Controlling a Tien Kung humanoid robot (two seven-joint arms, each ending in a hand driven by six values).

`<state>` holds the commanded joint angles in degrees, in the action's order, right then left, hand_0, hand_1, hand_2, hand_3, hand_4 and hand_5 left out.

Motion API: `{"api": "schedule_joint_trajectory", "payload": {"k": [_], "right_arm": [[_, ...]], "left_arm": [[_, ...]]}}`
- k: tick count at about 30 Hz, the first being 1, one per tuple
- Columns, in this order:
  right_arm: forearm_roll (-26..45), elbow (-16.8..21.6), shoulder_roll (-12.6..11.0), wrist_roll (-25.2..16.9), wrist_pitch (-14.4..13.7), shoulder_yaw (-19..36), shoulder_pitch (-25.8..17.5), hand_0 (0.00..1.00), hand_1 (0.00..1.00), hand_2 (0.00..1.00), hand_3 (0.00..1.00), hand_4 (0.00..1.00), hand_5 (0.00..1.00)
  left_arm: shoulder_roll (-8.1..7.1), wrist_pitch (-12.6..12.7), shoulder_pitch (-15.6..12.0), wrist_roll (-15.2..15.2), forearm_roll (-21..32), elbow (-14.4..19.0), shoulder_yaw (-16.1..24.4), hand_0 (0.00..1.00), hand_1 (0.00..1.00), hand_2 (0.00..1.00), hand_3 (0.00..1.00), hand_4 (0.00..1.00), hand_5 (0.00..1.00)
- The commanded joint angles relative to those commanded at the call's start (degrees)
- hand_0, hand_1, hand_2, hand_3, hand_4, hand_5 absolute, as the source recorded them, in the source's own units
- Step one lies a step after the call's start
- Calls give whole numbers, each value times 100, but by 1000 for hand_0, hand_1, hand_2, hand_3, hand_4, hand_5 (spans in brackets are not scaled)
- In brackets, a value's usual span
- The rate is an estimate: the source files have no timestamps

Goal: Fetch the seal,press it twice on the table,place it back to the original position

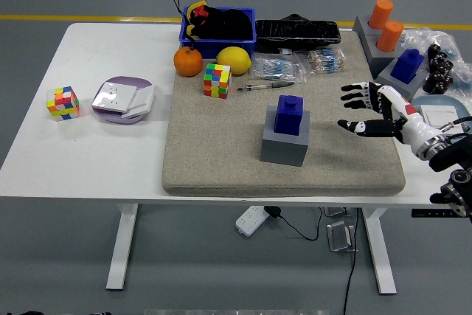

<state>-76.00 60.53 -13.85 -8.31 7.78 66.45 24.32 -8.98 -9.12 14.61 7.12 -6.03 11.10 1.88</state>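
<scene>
The blue seal point(291, 114) stands upright on a grey block point(285, 144) in the middle of the beige mat point(221, 160). My right hand point(359, 108) hovers over the mat to the right of the seal, a short gap away, fingers spread and thumb out, holding nothing. The left arm is out of the picture.
A second blue seal point(407, 65) on a grey base and two orange cylinders point(385, 23) stand at the back right. An orange point(188, 62), a lemon point(234, 60), a puzzle cube point(217, 80), a pen point(264, 86) and a blue bin point(218, 33) sit behind. Another cube point(63, 102) and a white-purple box point(123, 99) lie left.
</scene>
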Motion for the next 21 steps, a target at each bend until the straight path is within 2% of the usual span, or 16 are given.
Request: {"api": "schedule_joint_trajectory", "payload": {"k": [1,2,9,21], "right_arm": [[2,-2,6,-1,4,-21,15,818,714,713,755,941,4],[3,-7,19,-3,13,-56,43,836,755,768,796,977,19],[40,-23,125,4,95,-360,241,838,764,782,806,965,28],[143,-57,243,-54,12,-868,528,818,751,778,807,950,4]], "left_arm": [[0,0,1,0,-1,0,1,820,817,791,836,817,428],[0,-1,3,-1,-3,1,2,820,817,791,835,817,431],[-3,-3,3,-4,4,4,-20,820,817,791,835,816,433],[-9,0,21,1,31,9,-91,820,817,791,835,817,432]]}}
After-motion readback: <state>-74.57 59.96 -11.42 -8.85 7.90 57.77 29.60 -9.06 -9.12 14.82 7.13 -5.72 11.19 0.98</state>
